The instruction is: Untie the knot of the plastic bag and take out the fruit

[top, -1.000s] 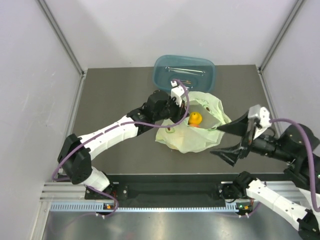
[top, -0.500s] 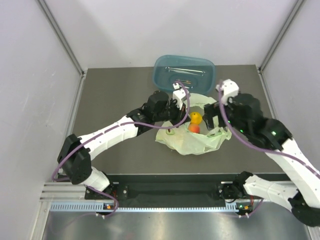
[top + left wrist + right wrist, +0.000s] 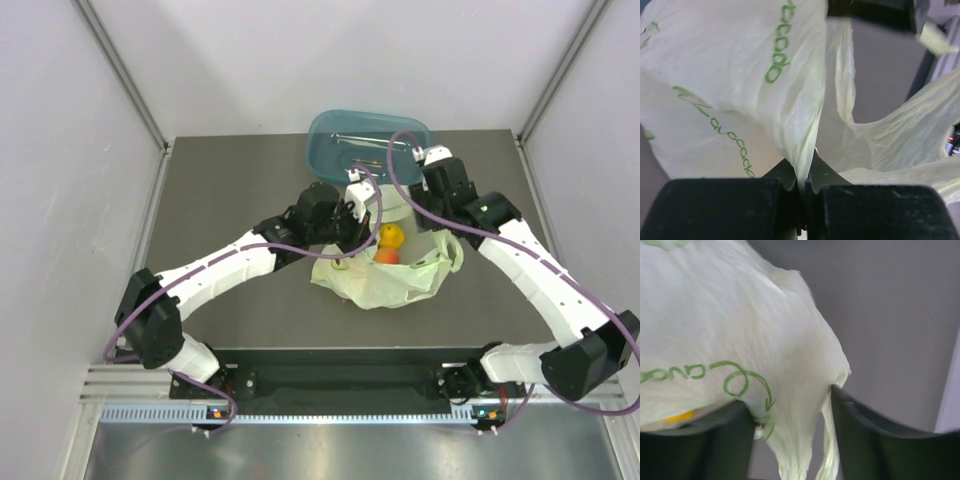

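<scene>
One fold of the plastic bag (image 3: 730, 65) sits pinched in the left pincer (image 3: 803, 175); right pincer (image 3: 792, 412) agape, film seemingly loose between

A dark grey table (image 3: 230, 180) is carrying two things. A teal tub (image 3: 330, 140) is sitting at its far edge, and the pale green plastic bag (image 3: 385, 285) is lying crumpled near the middle, just in front of the tub.
</scene>
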`<state>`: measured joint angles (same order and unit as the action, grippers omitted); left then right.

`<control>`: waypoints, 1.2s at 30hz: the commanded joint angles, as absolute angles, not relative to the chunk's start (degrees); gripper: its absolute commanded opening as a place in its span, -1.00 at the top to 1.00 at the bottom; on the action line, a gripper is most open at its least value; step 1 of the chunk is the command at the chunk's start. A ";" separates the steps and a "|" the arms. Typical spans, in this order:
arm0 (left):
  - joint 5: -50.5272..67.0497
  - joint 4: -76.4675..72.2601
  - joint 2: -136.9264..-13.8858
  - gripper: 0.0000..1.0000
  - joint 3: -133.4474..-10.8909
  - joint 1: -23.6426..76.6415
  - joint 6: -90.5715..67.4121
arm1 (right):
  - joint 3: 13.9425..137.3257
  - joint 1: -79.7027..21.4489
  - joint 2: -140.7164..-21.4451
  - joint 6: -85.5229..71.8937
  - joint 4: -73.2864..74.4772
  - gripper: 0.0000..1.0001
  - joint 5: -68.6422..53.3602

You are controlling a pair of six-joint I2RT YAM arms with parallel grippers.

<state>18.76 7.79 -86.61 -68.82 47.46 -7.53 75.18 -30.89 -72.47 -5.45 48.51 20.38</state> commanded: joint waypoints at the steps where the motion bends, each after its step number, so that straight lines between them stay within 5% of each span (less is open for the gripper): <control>1: 8.92 11.07 -83.15 1.00 -73.11 47.29 -4.05 | 77.52 -26.12 -72.86 -9.40 45.44 0.09 22.50; 2: 6.70 12.47 -83.14 1.00 -73.65 47.29 -2.48 | 77.08 -25.32 -72.86 -10.36 44.74 0.56 21.63; 5: -3.59 15.02 -83.58 1.00 -77.16 46.59 0.60 | 77.43 -23.91 -72.34 -11.60 42.28 1.00 18.65; 22: -10.90 22.85 -88.59 1.00 -105.73 31.46 16.68 | 76.65 -25.31 -73.82 -14.76 30.77 1.00 -12.12; 31: -3.88 21.18 -84.03 1.00 -97.05 31.38 13.03 | 73.66 -27.33 -75.32 -13.81 29.09 1.00 -13.10; 36: 1.93 20.83 -74.90 1.00 -79.65 36.11 4.60 | 68.74 -27.51 -74.71 -9.94 30.23 1.00 -9.76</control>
<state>-1.30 24.88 -82.17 -85.30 33.93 10.55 71.22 -27.49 -75.13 -13.23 27.75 -13.85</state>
